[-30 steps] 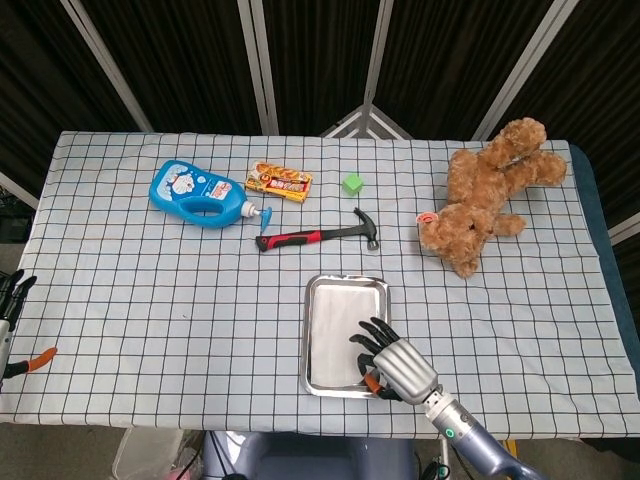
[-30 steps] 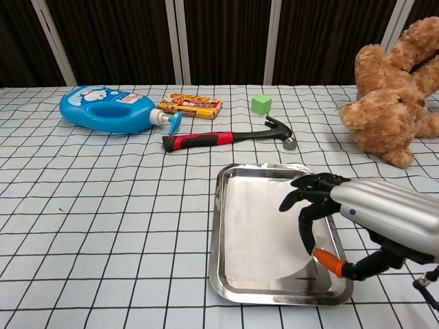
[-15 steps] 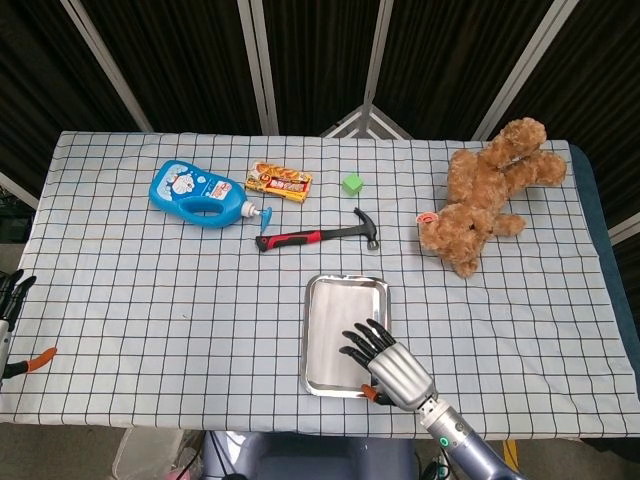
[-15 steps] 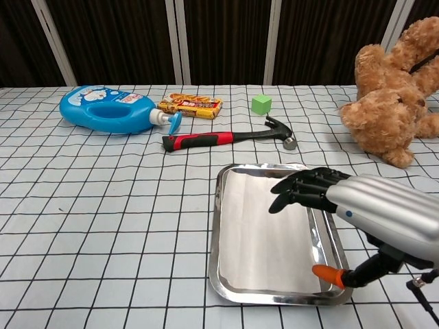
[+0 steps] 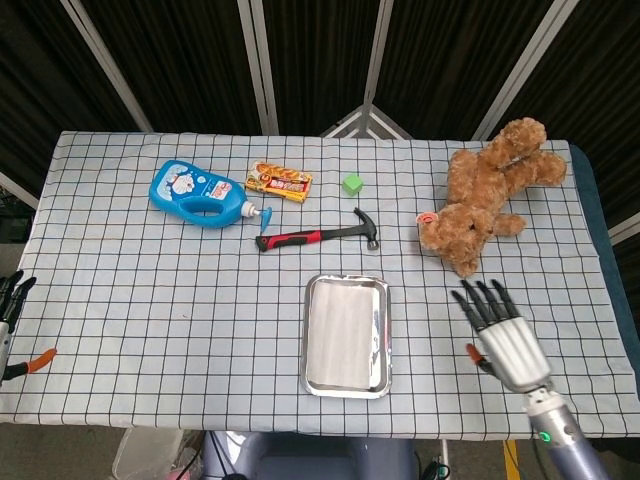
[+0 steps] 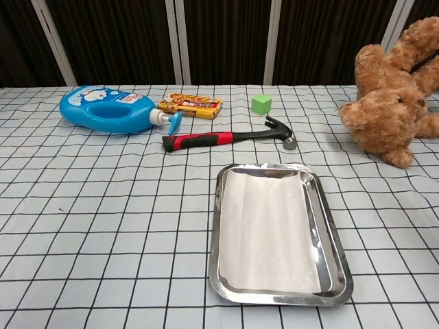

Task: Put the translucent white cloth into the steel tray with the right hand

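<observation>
The translucent white cloth (image 5: 339, 331) (image 6: 267, 229) lies flat inside the steel tray (image 5: 381, 340) (image 6: 330, 247), near the table's front edge. My right hand (image 5: 500, 332) hovers well to the right of the tray in the head view, fingers spread and empty; the chest view does not show it. My left hand (image 5: 10, 302) shows only at the far left edge of the head view, off the table, its dark fingers apart with nothing in them.
A red-handled hammer (image 5: 318, 236) (image 6: 226, 138) lies just behind the tray. Further back are a blue bottle (image 5: 197, 194), a snack box (image 5: 279, 180) and a green cube (image 5: 352, 183). A brown teddy bear (image 5: 487, 192) (image 6: 394, 96) lies at the back right.
My right hand has left the tray and swung out to the right, fingers spread. The cloth stays flat in the tray.
</observation>
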Robot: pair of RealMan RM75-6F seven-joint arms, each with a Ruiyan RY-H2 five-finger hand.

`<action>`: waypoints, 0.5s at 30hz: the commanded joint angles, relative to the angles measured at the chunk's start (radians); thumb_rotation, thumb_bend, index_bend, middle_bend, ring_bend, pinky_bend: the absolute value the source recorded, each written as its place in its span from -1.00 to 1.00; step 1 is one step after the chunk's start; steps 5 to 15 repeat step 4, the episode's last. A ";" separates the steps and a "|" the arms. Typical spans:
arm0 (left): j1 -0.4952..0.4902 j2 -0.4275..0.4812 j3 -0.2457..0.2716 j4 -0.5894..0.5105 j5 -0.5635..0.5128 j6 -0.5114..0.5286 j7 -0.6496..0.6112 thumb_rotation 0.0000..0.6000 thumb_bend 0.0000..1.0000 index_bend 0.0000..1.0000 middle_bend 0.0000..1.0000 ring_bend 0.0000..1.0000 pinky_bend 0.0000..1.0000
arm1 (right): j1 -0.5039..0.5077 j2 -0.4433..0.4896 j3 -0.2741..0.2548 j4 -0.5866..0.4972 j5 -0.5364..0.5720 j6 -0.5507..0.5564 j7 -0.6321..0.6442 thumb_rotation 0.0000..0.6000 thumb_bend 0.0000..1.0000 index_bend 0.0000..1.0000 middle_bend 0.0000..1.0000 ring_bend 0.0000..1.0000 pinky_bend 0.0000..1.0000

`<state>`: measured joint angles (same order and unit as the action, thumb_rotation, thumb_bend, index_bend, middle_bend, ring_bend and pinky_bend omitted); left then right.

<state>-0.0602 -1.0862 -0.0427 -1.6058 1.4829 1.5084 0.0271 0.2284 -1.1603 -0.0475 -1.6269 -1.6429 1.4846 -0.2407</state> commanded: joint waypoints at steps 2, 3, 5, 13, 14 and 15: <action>0.003 -0.004 0.000 -0.001 0.006 0.010 0.008 1.00 -1.00 -1.00 -1.00 -1.00 -1.00 | -0.085 0.065 -0.009 0.054 0.068 0.066 0.095 1.00 -0.26 -1.00 -1.00 -1.00 -1.00; 0.004 -0.004 0.000 -0.001 0.007 0.012 0.009 1.00 -1.00 -1.00 -1.00 -1.00 -1.00 | -0.091 0.071 -0.006 0.056 0.077 0.069 0.105 1.00 -0.26 -1.00 -1.00 -1.00 -1.00; 0.005 -0.005 0.001 -0.001 0.008 0.014 0.010 1.00 -1.00 -1.00 -1.00 -1.00 -1.00 | -0.096 0.077 -0.002 0.057 0.086 0.072 0.115 1.00 -0.26 -1.00 -1.00 -1.00 -1.00; 0.005 -0.005 0.001 -0.001 0.008 0.014 0.010 1.00 -1.00 -1.00 -1.00 -1.00 -1.00 | -0.096 0.077 -0.002 0.057 0.086 0.072 0.115 1.00 -0.26 -1.00 -1.00 -1.00 -1.00; 0.005 -0.005 0.001 -0.001 0.008 0.014 0.010 1.00 -1.00 -1.00 -1.00 -1.00 -1.00 | -0.096 0.077 -0.002 0.057 0.086 0.072 0.115 1.00 -0.26 -1.00 -1.00 -1.00 -1.00; 0.005 -0.005 0.001 -0.001 0.008 0.014 0.010 1.00 -1.00 -1.00 -1.00 -1.00 -1.00 | -0.096 0.077 -0.002 0.057 0.086 0.072 0.115 1.00 -0.26 -1.00 -1.00 -1.00 -1.00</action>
